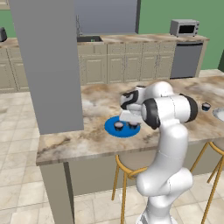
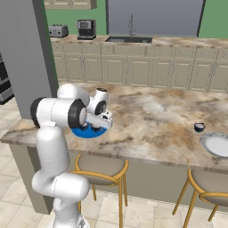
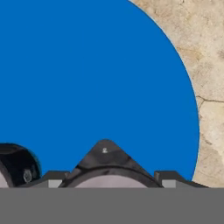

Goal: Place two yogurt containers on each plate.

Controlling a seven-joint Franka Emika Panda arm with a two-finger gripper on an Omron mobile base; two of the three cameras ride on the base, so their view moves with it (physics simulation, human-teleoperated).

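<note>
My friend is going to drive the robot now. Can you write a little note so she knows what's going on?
Gripper: low over the blue plate, around a yogurt cup; open or shut, I cannot tell.
A second cup already sits on the blue plate.
Another cup stands on the counter beside the grey-white plate.
Done: the blue plate has its two cups, once this one is let go.
Left: cups for the grey-white plate.

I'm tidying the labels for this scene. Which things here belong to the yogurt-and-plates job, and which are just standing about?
Job:
blue plate
two yogurt cups on it
third yogurt cup, on the counter beside the grey-white plate
grey-white plate
gripper, low over the blue plate

Standing about:
microwave
toaster
coffee machine
stools
</note>
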